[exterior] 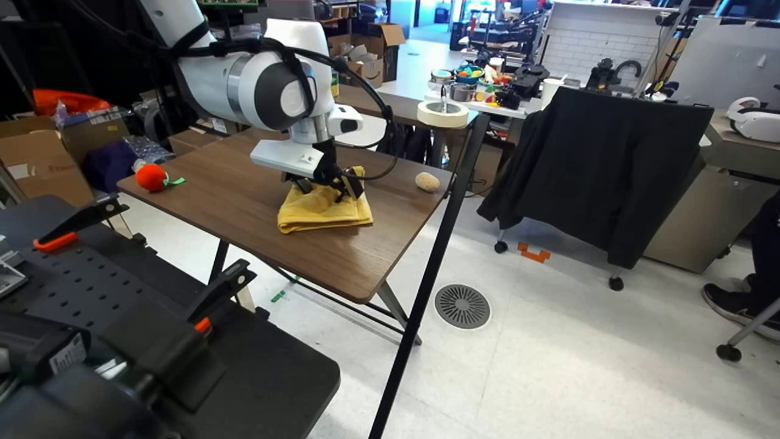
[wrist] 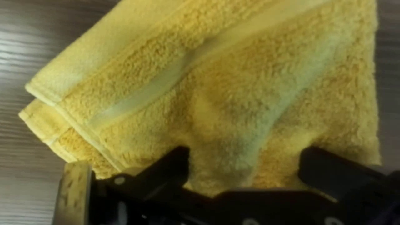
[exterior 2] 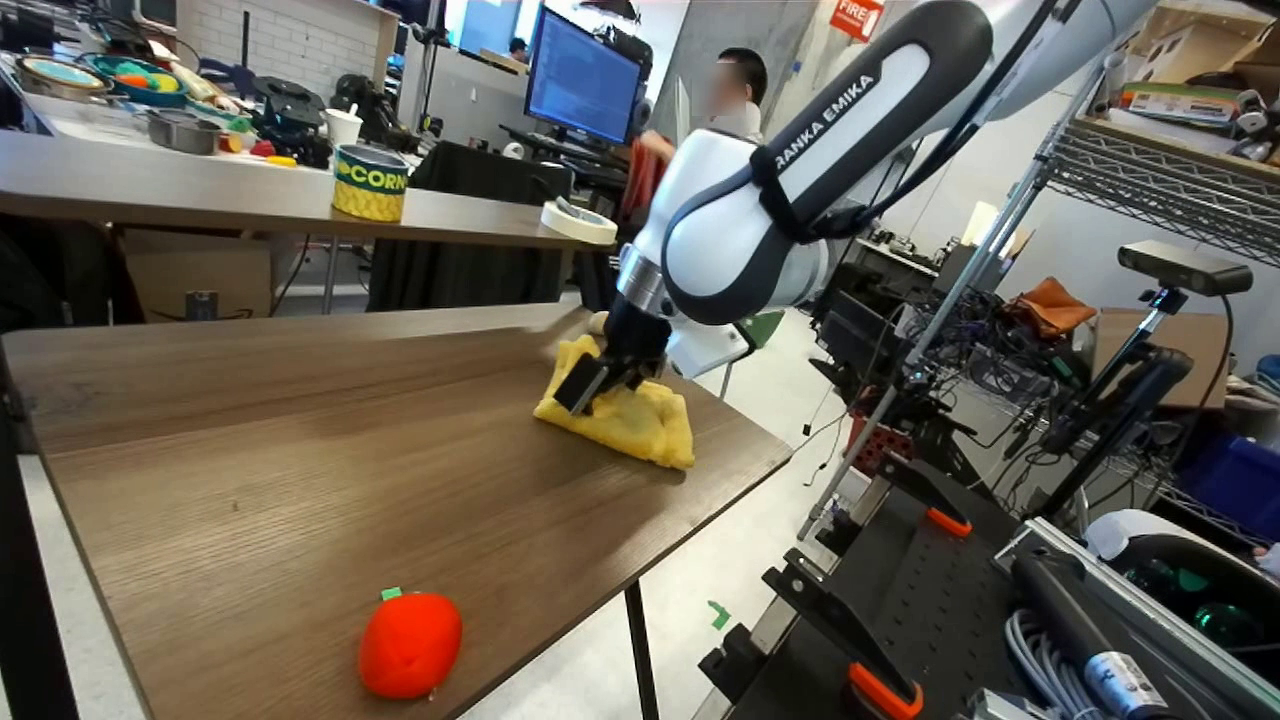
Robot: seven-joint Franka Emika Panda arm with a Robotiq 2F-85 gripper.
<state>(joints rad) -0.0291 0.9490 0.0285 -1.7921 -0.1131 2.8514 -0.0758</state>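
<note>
The wrist view shows a folded yellow towel (wrist: 225,87) lying on the brown table (exterior: 237,189), and at it the gripper (wrist: 243,162), whose black fingers (wrist: 175,165) stand spread apart, with a soft ridge of the cloth rising between them. The tips seem to touch the towel or to sit slightly inside its pile, but from where I stand I cannot tell how deep. I judge that the main danger is in the layers: at one corner they do not lie exactly one on another, so a shallow pinch could take only the top one, and the fold would open or slide. Pushing too low could press the tips hard against the table, because the cloth hides it. A black cable (exterior: 387,113) hangs in a loop close beside the gripper, and it might catch if the gripper turned much. In an exterior view, a pale, potato-like object (exterior: 427,182) rests near the table's edge; a towel dragged that way could push it down. Well apart, in both exterior views, I see a red toy (exterior 2: 410,645) with a green piece, and beyond, on a separate bench (exterior 2: 250,185), a roll of tape (exterior 2: 578,222) and a corn can (exterior 2: 370,183).
</note>
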